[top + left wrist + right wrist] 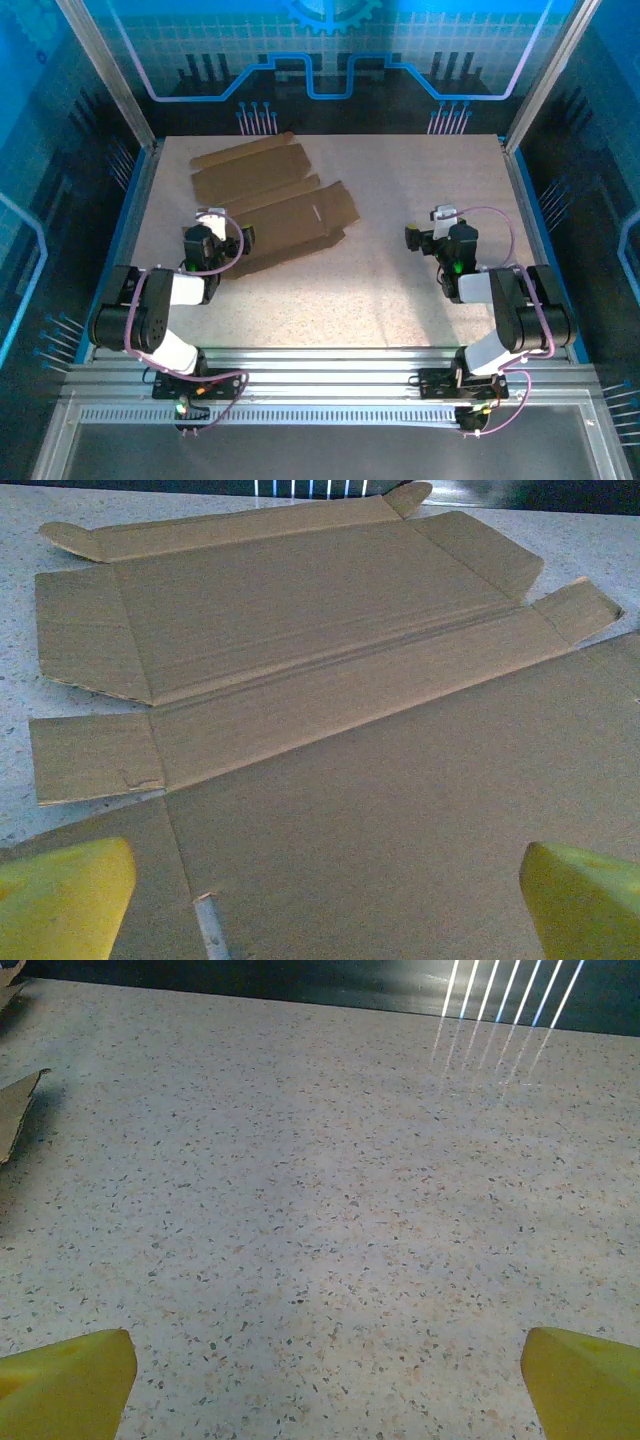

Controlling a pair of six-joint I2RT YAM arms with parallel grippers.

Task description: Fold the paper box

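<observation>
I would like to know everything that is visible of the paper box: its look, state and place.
The paper box is plain brown cardboard, a die-cut sheet lying flat and unfolded on the speckled table, left of centre. It shows long panels parted by creases, short end flaps and a slot. The open left hand is over its near edge; it is not touching it.

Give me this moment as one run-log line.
Box: brown die-cut cardboard sheet, unfolded, lying on speckled table | Left claw: open, over sheet's near part | Right claw: open, over bare table
</observation>
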